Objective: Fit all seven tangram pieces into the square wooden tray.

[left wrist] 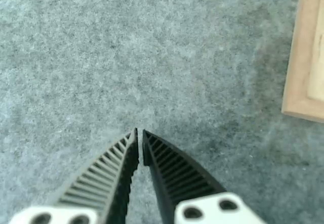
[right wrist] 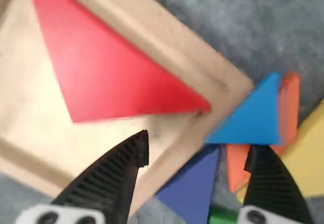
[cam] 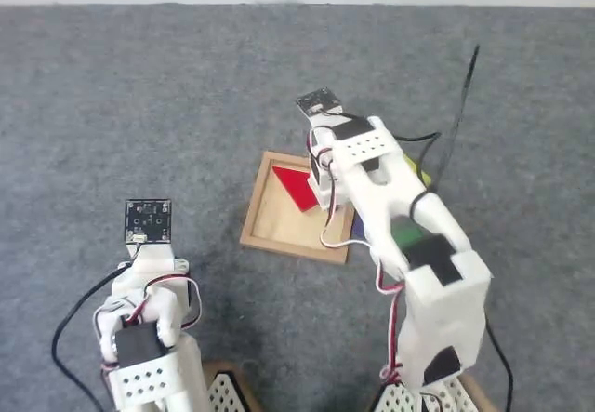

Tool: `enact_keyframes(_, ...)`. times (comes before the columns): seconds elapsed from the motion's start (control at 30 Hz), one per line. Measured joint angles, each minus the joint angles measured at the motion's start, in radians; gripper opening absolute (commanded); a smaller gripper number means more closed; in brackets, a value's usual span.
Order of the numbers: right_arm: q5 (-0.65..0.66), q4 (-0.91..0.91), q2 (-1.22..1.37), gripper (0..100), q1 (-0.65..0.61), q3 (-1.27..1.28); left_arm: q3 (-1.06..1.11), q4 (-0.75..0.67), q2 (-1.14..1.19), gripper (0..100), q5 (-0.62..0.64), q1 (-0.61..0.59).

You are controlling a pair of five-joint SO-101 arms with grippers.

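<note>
Wooden tray (cam: 279,221) and tabletop (cam: 139,86): in the high view the square tray sits just right of centre on a grey, carpet-textured tabletop, one edge facing the top of the frame.

Right arm (cam: 400,217): white, running from the lower right of the high view up across the tray's right side and covering part of it.

Left arm (cam: 149,338): white, folded at the lower left of the high view, well apart from the tray.

Red triangle (right wrist: 106,77): lying flat inside the tray, one edge along the rim and one tip at a corner. In the high view it occupies the tray's upper part.

Loose pieces: clustered outside the tray's right side, partly under the right arm. A yellow piece (right wrist: 309,158) lies outermost. A light-blue triangle (right wrist: 255,115) touches the tray's outer corner and overlaps an orange piece (right wrist: 288,102). A dark-blue piece (right wrist: 195,183) lies just beside the rim, and a green piece (right wrist: 220,216) peeks out at the frame edge.

Right hand (right wrist: 197,150): fingers wide apart and gripping nothing, one over the tray's floor, the other over the loose pieces, the rim between them.

Left hand (left wrist: 140,133): fingers together with nothing between them, above bare tabletop, the tray's rim nearby.
</note>
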Motion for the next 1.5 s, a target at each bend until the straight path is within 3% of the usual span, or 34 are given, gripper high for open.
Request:
enact_keyframes(0.37, -0.003, 0.064, 0.218, 30.7, 0.000, -0.301, 0.000, 0.000, 0.000, 2, 0.000, 0.000)
enact_keyframes(0.63, -0.003, 0.094, 0.221, 30.7, 0.008, -0.325, 0.000, 0.000, 0.000, 2, 0.000, 0.000)
enact_keyframes(0.97, -0.002, 0.094, -0.072, 30.7, 0.032, -0.094, 0.000, 0.000, 0.000, 2, 0.000, 0.000)
enact_keyframes(1.37, -0.005, -0.049, -0.485, 30.7, 0.215, 0.338, 0.000, 0.000, 0.000, 2, 0.000, 0.000)
enact_keyframes(1.5, -0.095, -0.120, -0.488, 30.7, 0.253, 0.351, 0.000, 0.000, 0.000, 2, 0.000, 0.000)
